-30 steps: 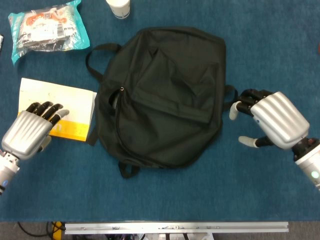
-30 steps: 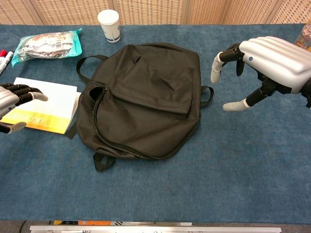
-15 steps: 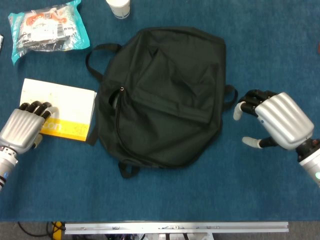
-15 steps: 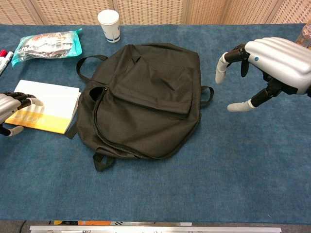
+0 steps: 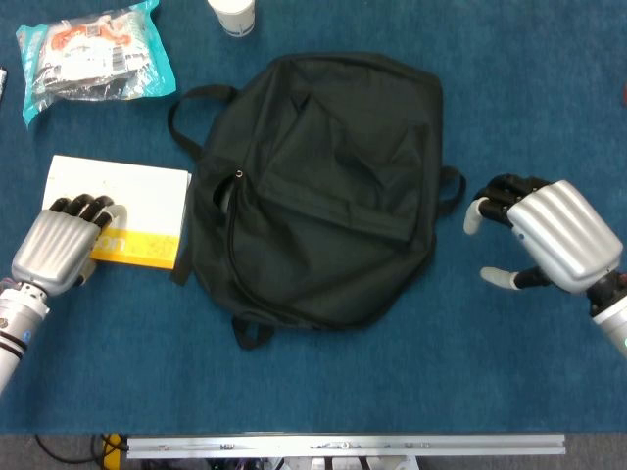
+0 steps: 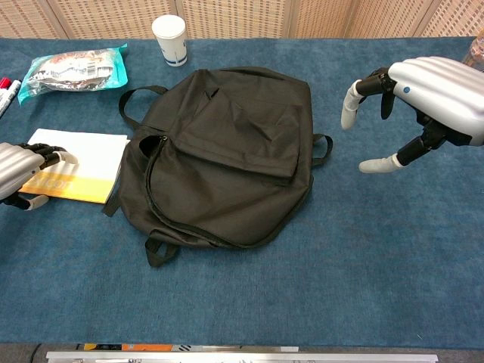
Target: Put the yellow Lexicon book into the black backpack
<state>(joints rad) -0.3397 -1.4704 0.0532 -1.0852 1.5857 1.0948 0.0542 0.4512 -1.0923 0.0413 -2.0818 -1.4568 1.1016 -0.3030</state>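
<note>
Change: since a second ago the book (image 5: 122,213) has slid right, its edge now just beside the backpack (image 5: 318,186); the left hand (image 5: 61,250) came back toward the book's near-left corner, and the right hand (image 5: 549,233) drifted right, further from the backpack.
Book: flat on the table (image 5: 411,382), white above and yellow along the near strip, left of the backpack; its right edge meets the backpack's left side, and whether it overlaps I cannot tell.
Left hand: lies palm down on the book's near-left corner, dark fingers (image 6: 47,157) pressed on the cover; thumb beside the near edge; whether it pinches the book or only presses on it cannot be told.
Right hand: held above the table to the right of the backpack, fingers apart and curved downward, nothing in it, clear of the bag.
Backpack: black, lying flat mid-table, zip along its left side parted in a long curve; side strap loop pointing toward the right hand.
Rest: snack packet (image 5: 93,54) at far left; paper cup (image 6: 169,39) beyond the backpack; pens (image 6: 6,89) at the left edge in the chest view.
</note>
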